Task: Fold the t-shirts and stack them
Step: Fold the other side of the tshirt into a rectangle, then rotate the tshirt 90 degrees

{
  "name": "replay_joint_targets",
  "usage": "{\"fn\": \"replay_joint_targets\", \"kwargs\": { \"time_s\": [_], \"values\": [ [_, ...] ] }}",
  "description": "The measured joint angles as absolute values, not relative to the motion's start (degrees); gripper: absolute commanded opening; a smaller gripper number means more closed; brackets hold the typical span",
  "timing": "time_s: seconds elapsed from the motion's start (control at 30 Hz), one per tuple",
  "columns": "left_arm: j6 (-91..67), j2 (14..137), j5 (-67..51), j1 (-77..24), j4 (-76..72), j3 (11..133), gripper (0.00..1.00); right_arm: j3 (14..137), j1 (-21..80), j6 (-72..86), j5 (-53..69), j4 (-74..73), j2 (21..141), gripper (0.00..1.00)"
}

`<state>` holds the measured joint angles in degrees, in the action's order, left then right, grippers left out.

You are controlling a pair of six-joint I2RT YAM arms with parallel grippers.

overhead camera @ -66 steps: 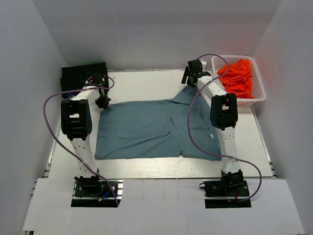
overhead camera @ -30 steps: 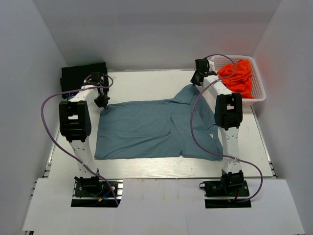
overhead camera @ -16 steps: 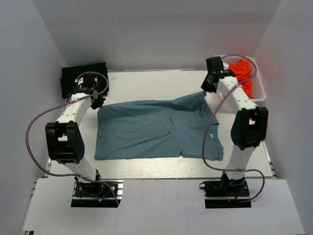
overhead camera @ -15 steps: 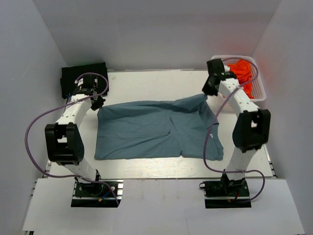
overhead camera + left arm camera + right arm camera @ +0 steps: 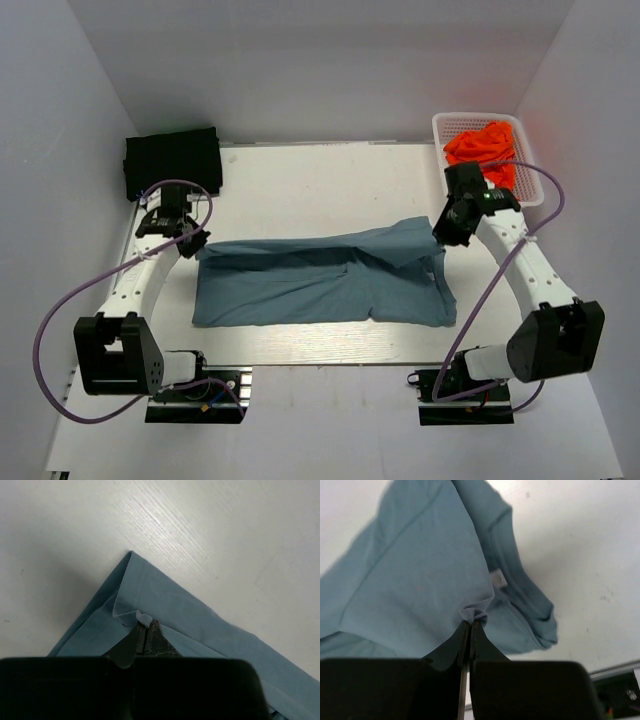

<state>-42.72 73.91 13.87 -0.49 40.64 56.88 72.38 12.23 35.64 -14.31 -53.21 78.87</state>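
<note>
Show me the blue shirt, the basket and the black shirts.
blue t-shirt (image 5: pixel 320 285), top external view, middle of the cloth.
white basket (image 5: pixel 450 128), top external view, bare far-left corner.
black t-shirts (image 5: pixel 172 160), top external view, middle of the pile.

Pale wood-grain table (image 5: pixel 320 180) within plain white walls (image 5: pixel 320 60) on three sides, soft even light, perhaps from overhead.
</note>
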Motion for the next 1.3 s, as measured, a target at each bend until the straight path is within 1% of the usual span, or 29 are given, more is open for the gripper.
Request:
{"fn": "replay_joint_targets", "kwargs": {
  "time_s": [0.27,0.3,0.33,0.37,0.4,0.43,0.47,0.5,0.53,0.57,0.63,0.73,0.77,0.9,1.0,1.13,1.2,1.3],
  "values": [
    [-44.97,71.92,14.02,-0.49,43.79,49.74,0.00,62.89,12.23,36.82,-12.34,-55.66,74.19,0.00],
    [-45.47,71.48,14.04,-0.49,44.36,48.90,0.04,61.43,12.23,37.15,-12.10,-55.70,73.23,0.00],
    [-46.09,71.20,14.22,-0.49,45.30,48.34,0.05,59.64,12.23,37.41,-11.86,-55.51,72.18,0.00],
    [-46.76,71.13,14.48,-0.49,46.37,48.07,0.10,57.54,12.23,37.67,-11.60,-55.31,71.13,0.04],
    [-47.40,71.16,14.76,-0.49,47.33,48.01,0.15,55.53,12.23,38.02,-11.29,-55.35,70.24,0.10],
    [-48.03,71.33,15.35,-0.49,48.29,48.01,0.33,53.58,12.23,38.52,-10.90,-55.35,69.45,0.20],
    [-48.58,71.68,15.99,-0.49,49.50,48.18,0.44,51.13,12.23,38.76,-10.31,-55.09,68.66,0.48],
    [-49.32,72.36,16.73,-0.49,50.78,48.53,0.56,48.86,12.23,39.31,-10.02,-55.05,67.99,0.62],
    [-49.52,73.19,17.23,-0.47,51.90,49.04,0.75,47.22,12.21,39.64,-9.82,-55.35,67.66,0.75],
    [-49.91,74.35,17.78,-0.47,53.25,49.91,0.80,45.84,12.21,39.77,-9.80,-55.61,67.51,0.90],
    [-50.83,76.58,18.85,-0.38,55.57,52.40,0.92,44.91,12.16,39.77,-10.09,-56.21,67.53,0.90],
    [-51.03,77.82,20.10,-0.34,57.76,56.42,0.93,46.35,12.12,39.40,-11.07,-56.69,67.53,0.90],
    [-50.94,77.82,20.58,-0.34,58.54,57.41,0.99,47.62,12.12,39.09,-11.73,-57.06,67.55,0.90],
    [-49.12,74.91,19.88,-0.34,57.80,61.04,0.99,54.02,12.12,37.15,-12.67,-56.40,67.59,0.90],
    [-47.07,70.96,15.33,-0.40,53.95,60.05,0.99,56.77,12.12,34.48,-10.07,-52.60,67.53,0.90],
    [-45.45,66.92,4.75,-0.47,44.01,52.71,0.99,55.90,12.36,32.21,-2.94,-46.48,67.77,0.90],
    [-45.41,67.64,0.23,-0.67,40.62,48.71,0.99,54.54,12.69,31.75,0.16,-43.09,68.49,0.90],
    [-45.45,70.54,-3.38,-1.02,38.26,44.56,0.99,53.19,13.43,31.46,3.07,-38.76,72.31,0.90]
  ]
}}
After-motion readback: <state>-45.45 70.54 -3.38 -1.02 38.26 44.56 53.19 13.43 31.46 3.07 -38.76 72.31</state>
